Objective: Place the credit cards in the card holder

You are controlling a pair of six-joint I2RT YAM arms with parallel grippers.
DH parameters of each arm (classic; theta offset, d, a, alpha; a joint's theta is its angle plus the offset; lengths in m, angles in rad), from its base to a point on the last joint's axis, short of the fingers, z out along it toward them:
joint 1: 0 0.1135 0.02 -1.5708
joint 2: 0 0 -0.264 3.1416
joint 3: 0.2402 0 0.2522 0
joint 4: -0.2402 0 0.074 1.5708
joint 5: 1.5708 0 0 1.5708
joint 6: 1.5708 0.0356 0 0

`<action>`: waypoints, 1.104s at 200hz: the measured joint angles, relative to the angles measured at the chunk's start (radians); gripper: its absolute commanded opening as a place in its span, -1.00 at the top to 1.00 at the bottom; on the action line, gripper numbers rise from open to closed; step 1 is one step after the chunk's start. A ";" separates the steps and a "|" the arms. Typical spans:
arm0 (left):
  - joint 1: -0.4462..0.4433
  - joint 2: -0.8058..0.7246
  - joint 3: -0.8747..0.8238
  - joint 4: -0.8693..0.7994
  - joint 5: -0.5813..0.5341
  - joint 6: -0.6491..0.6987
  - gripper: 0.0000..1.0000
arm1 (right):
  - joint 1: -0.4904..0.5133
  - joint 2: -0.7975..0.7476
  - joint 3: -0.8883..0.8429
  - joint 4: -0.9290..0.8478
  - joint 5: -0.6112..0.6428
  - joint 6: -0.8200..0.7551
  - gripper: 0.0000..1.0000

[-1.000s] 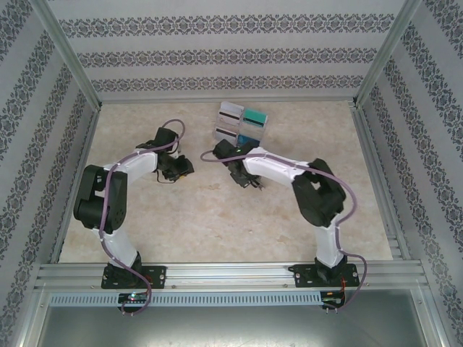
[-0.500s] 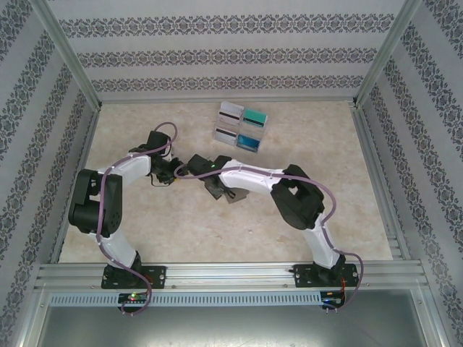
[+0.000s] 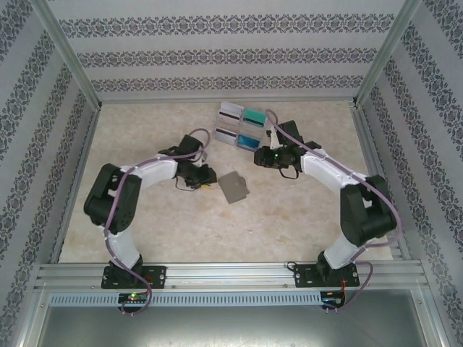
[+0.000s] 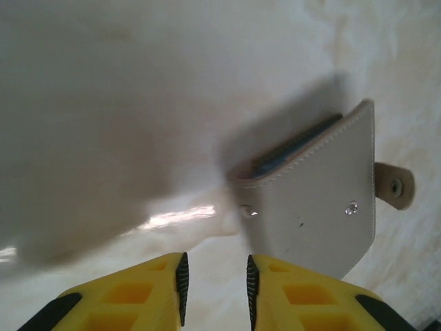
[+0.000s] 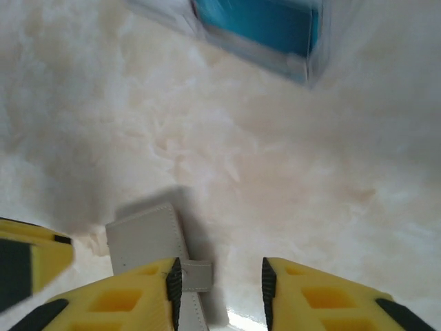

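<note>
Lying folded, card holder (image 3: 234, 187) with a blue edge (image 4: 293, 152) inside; left tool (image 4: 215, 277) and right tool (image 5: 220, 281) narrow, empty.

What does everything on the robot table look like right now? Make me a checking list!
Surface: pale marbled tabletop, bare around the things.
Job's things: flat grey-brown folding card holder lies folded between the grippers, its strap tab sticking out. The teal, blue and white-grey striped credit cards stand in a clear four-part rack.
Clutter: nothing seen.
Grippers: left gripper is open and empty, close to the holder. The right gripper is open and empty, near the rack.
Cables: purple cables run along both arms.
Surroundings: patterned walls and a metal frame.
</note>
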 measured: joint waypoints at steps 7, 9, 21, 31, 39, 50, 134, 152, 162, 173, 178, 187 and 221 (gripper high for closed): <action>-0.016 0.029 0.018 0.002 0.003 -0.009 0.28 | -0.006 0.037 -0.023 0.030 -0.051 0.022 0.23; -0.019 0.036 0.023 0.002 0.002 -0.012 0.27 | -0.006 0.050 -0.030 0.041 -0.068 0.032 0.22; -0.029 0.069 0.051 0.001 0.002 -0.026 0.25 | -0.005 0.103 -0.071 0.095 -0.141 0.068 0.18; -0.028 0.087 0.075 0.000 0.002 -0.034 0.23 | -0.004 0.136 -0.097 0.121 -0.191 0.097 0.18; -0.027 0.098 0.094 0.000 0.000 -0.039 0.23 | -0.003 0.154 -0.107 0.143 -0.222 0.112 0.17; -0.027 0.115 0.120 0.001 -0.001 -0.045 0.23 | -0.004 0.171 -0.108 0.172 -0.259 0.130 0.17; -0.026 0.167 0.190 -0.045 0.003 -0.047 0.24 | 0.027 0.224 -0.141 0.403 -0.391 0.258 0.35; -0.026 0.167 0.197 -0.049 -0.002 -0.046 0.23 | 0.053 0.224 -0.141 0.406 -0.393 0.261 0.33; -0.026 0.167 0.202 -0.050 -0.009 -0.045 0.22 | 0.063 0.224 -0.142 0.406 -0.392 0.261 0.32; -0.026 0.167 0.206 -0.052 -0.014 -0.040 0.17 | 0.066 0.223 -0.145 0.406 -0.388 0.261 0.28; -0.026 0.167 0.208 -0.055 -0.016 -0.037 0.14 | 0.067 0.223 -0.147 0.404 -0.383 0.261 0.25; -0.026 0.166 0.211 -0.062 -0.021 -0.027 0.11 | 0.066 0.221 -0.148 0.397 -0.379 0.257 0.23; -0.026 0.098 0.209 -0.099 -0.045 0.019 0.11 | 0.059 0.163 -0.146 0.306 -0.323 0.196 0.17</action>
